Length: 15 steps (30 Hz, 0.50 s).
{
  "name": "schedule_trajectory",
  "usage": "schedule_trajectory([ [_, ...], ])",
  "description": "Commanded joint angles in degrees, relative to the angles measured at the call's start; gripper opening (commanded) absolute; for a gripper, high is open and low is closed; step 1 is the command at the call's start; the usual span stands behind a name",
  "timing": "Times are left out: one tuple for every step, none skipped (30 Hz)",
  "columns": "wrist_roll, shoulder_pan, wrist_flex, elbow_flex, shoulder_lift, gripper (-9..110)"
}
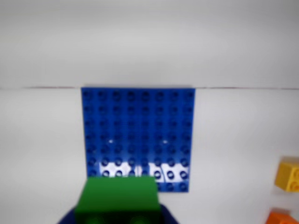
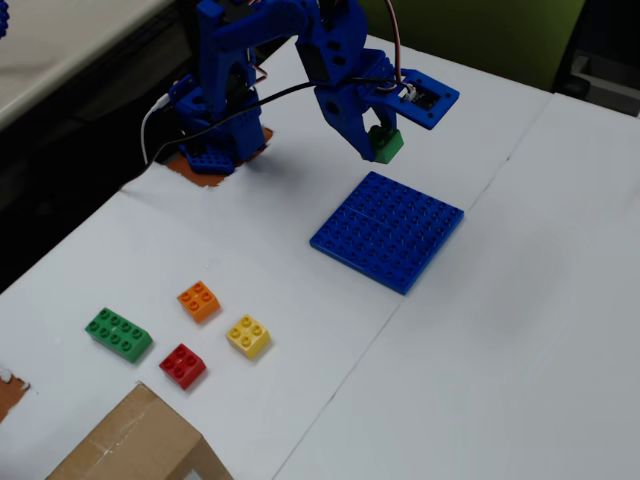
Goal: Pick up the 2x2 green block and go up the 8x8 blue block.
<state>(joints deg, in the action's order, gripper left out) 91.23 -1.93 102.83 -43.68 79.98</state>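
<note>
Green block, small and four-studded, is pinched between my fingers in the air just beyond the far edge of the blue plate, so the pick-up looks done and moving over the plate remains.

The small square green brick, pinched between the arm's fingers, hangs clear of the worktop just beyond one edge of the big flat blue studded plate (which lies flat on the white surface, nothing on it).
</note>
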Motion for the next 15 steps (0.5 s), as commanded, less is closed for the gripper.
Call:
schedule_trajectory([
  [-1.58,-0.97,1.85,1.76,0.35,0],
  [-2.11,-1.05,1.93,1.76,0.26,0],
  [-2.20,-1.05,1.93,1.67,0.09,0],
  [-2.20,-1.05,1.93,1.67,-0.09,0],
  [-1.93,-1.05,1.93,1.67,-0.44,0],
  [-1.67,-0.97,1.93,1.67,-0.70,0],
  [-1.58,-0.88,1.93,1.67,-1.05,0],
  [-1.41,-0.79,1.93,1.85,-1.32,0],
  [-1.41,-0.79,1.93,2.11,-1.67,0],
  [-1.41,-0.97,1.93,2.37,-2.02,0],
  [-1.49,-1.14,1.85,2.55,-2.46,0],
  [-1.49,-1.23,1.85,2.64,-2.90,0],
  [-1.76,-1.23,1.76,2.64,-3.25,0],
  [-1.93,-1.05,1.76,2.64,-3.60,0],
  [-1.93,-0.79,1.76,2.64,-4.04,0],
])
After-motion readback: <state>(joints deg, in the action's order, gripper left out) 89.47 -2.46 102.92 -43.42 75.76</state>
